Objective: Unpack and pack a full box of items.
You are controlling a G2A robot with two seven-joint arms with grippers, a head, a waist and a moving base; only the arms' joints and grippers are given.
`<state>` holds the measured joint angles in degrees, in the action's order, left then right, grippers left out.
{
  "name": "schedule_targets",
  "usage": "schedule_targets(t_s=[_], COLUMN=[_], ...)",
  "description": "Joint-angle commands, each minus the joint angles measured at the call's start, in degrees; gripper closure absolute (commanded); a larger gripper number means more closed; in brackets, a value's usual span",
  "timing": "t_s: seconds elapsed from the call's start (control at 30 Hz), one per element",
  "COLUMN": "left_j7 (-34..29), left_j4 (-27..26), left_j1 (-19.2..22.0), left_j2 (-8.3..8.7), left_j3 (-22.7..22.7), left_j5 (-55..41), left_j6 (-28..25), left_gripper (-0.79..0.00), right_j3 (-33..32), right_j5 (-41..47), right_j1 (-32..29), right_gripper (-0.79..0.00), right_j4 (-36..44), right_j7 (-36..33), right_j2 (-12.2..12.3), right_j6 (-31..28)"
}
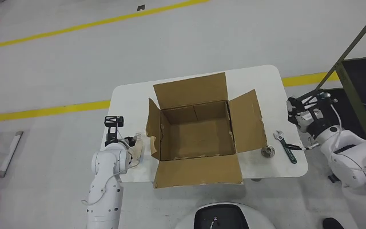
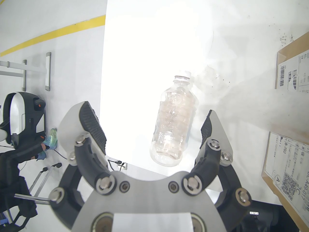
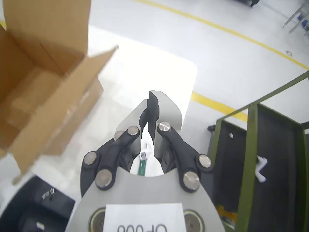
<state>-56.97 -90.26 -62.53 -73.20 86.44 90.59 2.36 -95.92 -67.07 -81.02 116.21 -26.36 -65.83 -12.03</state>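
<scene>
My left end effector (image 2: 148,109) hangs spread over the clear plastic bottle (image 2: 173,121), lying on the tabletop (image 2: 157,37) at nine o'clock of the cardboard box (image 1: 191,91). I'd centre it, then squeeze gently mid-body. Right end effector (image 3: 149,112): pressed together.

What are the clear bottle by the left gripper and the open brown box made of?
Clear bottle: looks like thin transparent plastic, glossy, with ribbed, crinkled walls. Open brown box: cardboard, probably corrugated, matte brown, going by its creased flaps and ragged edges.
</scene>
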Motion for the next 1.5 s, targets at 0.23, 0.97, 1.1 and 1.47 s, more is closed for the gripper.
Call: schedule_targets(t_s=[0.23, 0.97, 1.1, 1.47], left_j7=[0.0, -1.7, -6.8, -16.3], left_j4=[0.0, 0.1, 0.4, 1.6], left_j1=[0.0, -0.7, -1.1, 0.4], left_j2=[0.0, 1.68, 2.51, 2.61], left_j3=[0.0, 4.4, 5.6, 6.1], left_j5=[0.0, -0.7, -1.5, -10.4], left_j6=[0.0, -17.8, -27.4, -30.6], left_gripper=[-0.785, -0.785, -0.785, -0.785], right_j3=[8.6, 12.7, 12.7, 12.7], right_j5=[0.7, 2.6, 2.6, 2.6], right_j1=[-1.5, 3.4, 3.4, 3.4], right_gripper=[0.0, 0.0, 0.0, 0.0], right_j4=[3.8, -1.2, -1.2, -1.2], right_j7=[18.1, 17.9, 17.9, 17.9], right_j2=[-1.4, -2.0, -2.0, -2.0], right_j6=[7.1, 5.1, 5.1, 5.1])
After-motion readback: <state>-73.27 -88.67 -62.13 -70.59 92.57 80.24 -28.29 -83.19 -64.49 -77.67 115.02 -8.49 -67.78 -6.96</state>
